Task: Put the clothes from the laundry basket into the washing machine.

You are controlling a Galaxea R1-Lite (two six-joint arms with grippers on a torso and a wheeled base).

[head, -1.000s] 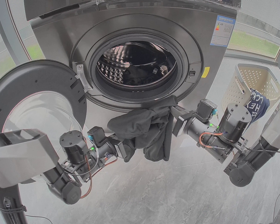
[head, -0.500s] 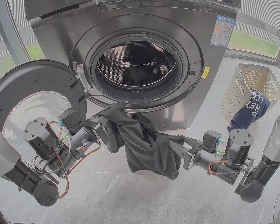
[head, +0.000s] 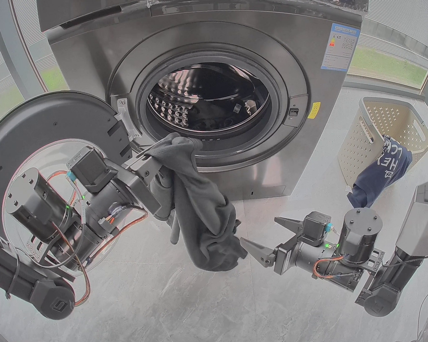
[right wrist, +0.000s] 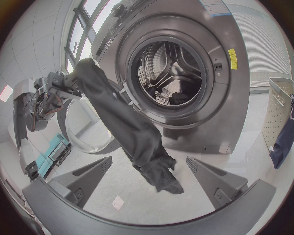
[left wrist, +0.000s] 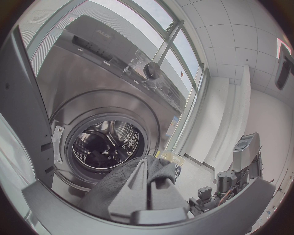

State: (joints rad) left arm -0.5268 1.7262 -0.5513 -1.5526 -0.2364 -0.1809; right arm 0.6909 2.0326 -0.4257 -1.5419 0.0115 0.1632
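A dark grey garment (head: 199,203) hangs from my left gripper (head: 162,153), which is shut on its top just below the rim of the washing machine (head: 210,102) opening. The cloth (right wrist: 128,125) dangles free toward the floor. In the left wrist view the fingers (left wrist: 150,186) are pressed together on the fabric (left wrist: 107,189). My right gripper (head: 268,238) is open, low over the floor, right of the garment's hanging end and apart from it. The drum (right wrist: 171,76) holds some dark clothing. A navy garment (head: 382,171) hangs over the laundry basket (head: 388,120) at the right.
The round machine door (head: 48,136) stands swung open at the left, behind my left arm. The beige basket (right wrist: 277,110) stands upright beside the machine's right side. Grey tiled floor (head: 208,313) lies open in front of the machine.
My right gripper has let go of the dark garment, opened and dropped back low to the right. My left gripper has lifted the garment toward the door opening; it now hangs from it alone.
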